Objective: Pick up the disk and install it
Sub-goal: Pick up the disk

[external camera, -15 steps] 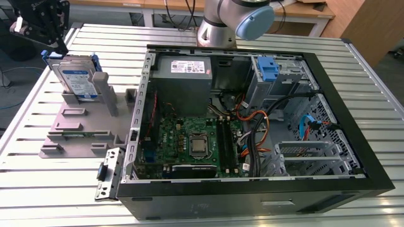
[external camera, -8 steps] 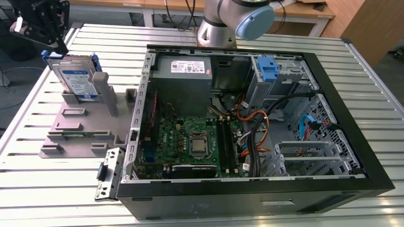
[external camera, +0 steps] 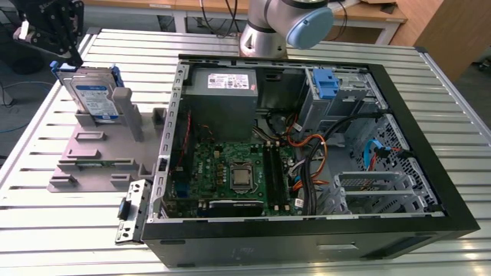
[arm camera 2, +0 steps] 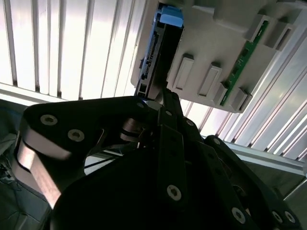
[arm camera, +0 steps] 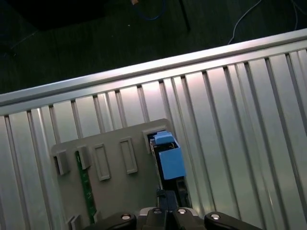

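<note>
Gripper (external camera: 71,58) sits right over the disk (external camera: 91,95), upright in its grey holder (external camera: 100,154), upper left of the exterior view. Can't tell how wide it's set. I'd centre squarely on the top edge.

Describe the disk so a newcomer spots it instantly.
Beside the open computer case, toward the exterior view's left, sits a grey fixture. The disk stands on edge in its far slot, just below the end effector. It is silver with a blue-and-white label and a blue frame; the blue bracket inside the case holds no drive.
</note>
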